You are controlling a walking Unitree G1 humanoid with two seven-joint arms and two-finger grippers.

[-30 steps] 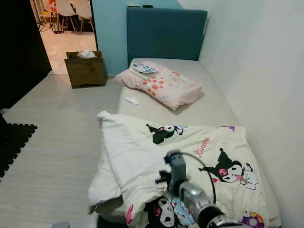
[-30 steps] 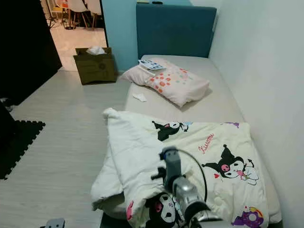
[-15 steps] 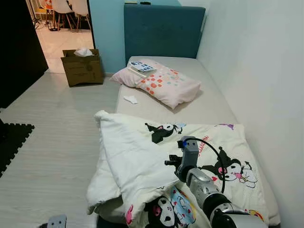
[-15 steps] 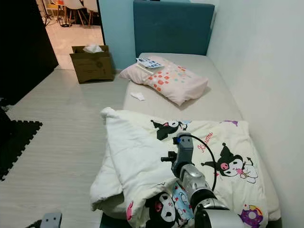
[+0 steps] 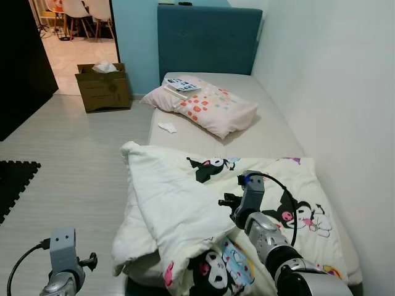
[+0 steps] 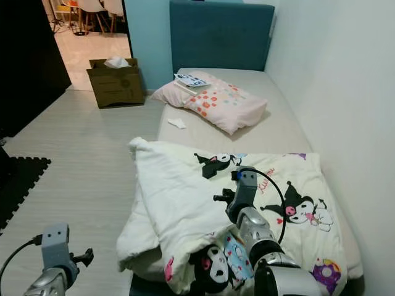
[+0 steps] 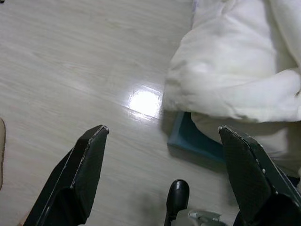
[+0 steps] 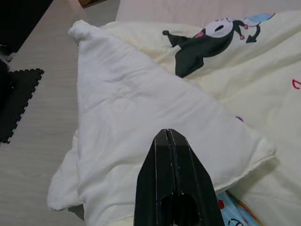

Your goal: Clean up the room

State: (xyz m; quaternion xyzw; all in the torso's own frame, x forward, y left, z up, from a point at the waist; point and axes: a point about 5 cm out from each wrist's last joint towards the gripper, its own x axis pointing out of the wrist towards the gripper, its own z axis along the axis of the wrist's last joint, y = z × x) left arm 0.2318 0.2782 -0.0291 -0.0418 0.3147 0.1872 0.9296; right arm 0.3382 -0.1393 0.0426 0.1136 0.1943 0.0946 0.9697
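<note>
A cream duvet [image 5: 179, 203] printed with cartoon characters lies crumpled on the near half of the bed, one corner folded back and hanging over the left side. My right arm [image 5: 253, 203] reaches over it. The right gripper [image 8: 170, 132] is shut with nothing in it, just above the folded white flap. At the lower left, my left arm [image 5: 62, 256] is raised over the floor. Its gripper [image 7: 162, 129] is open and empty, near the bed's front corner [image 7: 188, 136]. A pink-dotted pillow [image 5: 213, 111] with a booklet [image 5: 182, 84] on it lies at the head end.
A crumpled tissue [image 5: 166, 127] lies on the bare mattress [image 5: 271, 132] beside the pillow. A cardboard box [image 5: 103, 89] holding paper stands on the floor by the doorway. A black foam mat [image 5: 13, 185] is at the left. The white wall [image 5: 333, 92] runs along the bed's right side.
My left arm has come up into view at the lower left. The right arm has swung forward and to the right over the duvet. The camera has shifted slightly.
</note>
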